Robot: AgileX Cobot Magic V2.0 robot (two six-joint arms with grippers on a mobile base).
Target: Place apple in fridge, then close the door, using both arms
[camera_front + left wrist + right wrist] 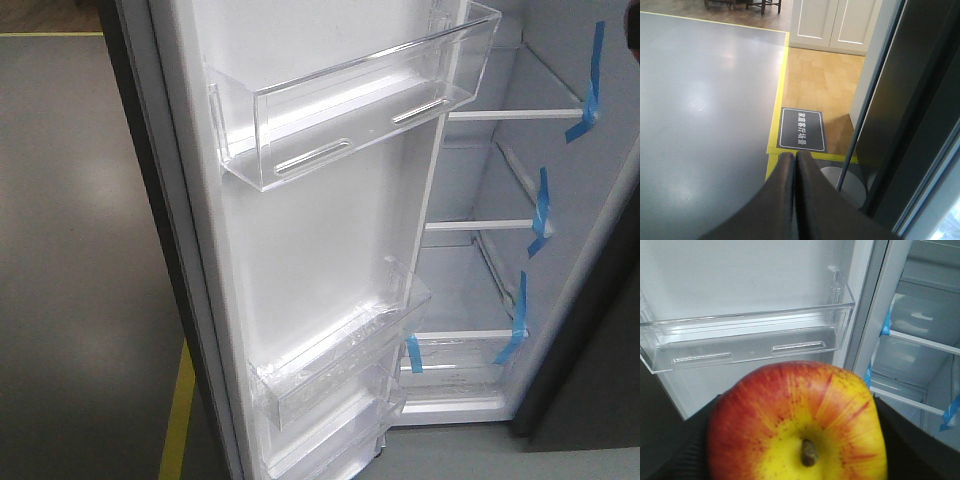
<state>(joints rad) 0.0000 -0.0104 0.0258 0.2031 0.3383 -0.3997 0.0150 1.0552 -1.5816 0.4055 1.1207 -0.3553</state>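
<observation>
Glossy red apple, round and yellow around the stem, is clamped in the right claw, with dark fingers pressing on both flanks. Directly ahead of that claw hangs a clear plastic bin on the white inner face of the tall dark grey door, which stands wide open. Ahead and to the claw's right lies the white interior of the fridge, with its white shelves marked by blue tape.

Assessment: the fruit looks firm and light, but its waxy skin may slip and it would bruise under a hard squeeze. A grip across the widest girth suits it.

The left claw is pinched together and empty, with the door's dark outer side to its right and grey floor beneath.
</observation>
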